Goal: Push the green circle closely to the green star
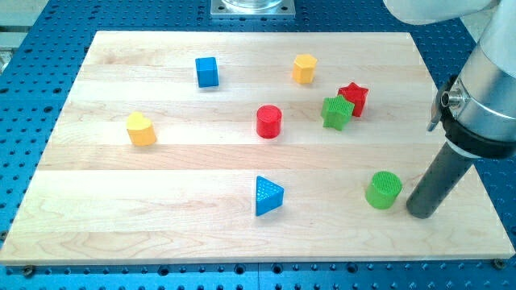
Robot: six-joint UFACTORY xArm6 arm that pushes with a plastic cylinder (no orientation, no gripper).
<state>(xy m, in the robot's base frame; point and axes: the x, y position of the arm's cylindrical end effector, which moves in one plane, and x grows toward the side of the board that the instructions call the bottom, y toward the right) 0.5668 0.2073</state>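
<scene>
Wooden board (161,201) holds green circle (383,190) beside my tip (421,213).

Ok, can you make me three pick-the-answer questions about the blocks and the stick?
1. Where is my tip relative to the green circle?
A. at its right in the view
B. at its left
C. on top of it

2. How many red blocks are there?
A. one
B. two
C. four

3. The green star and red star are:
A. far apart
B. stacked
C. side by side, close

Answers:
1 A, the rod ends just right of the circle.
2 B, a red cylinder and the red star.
3 C, they sit right next to each other.
</scene>
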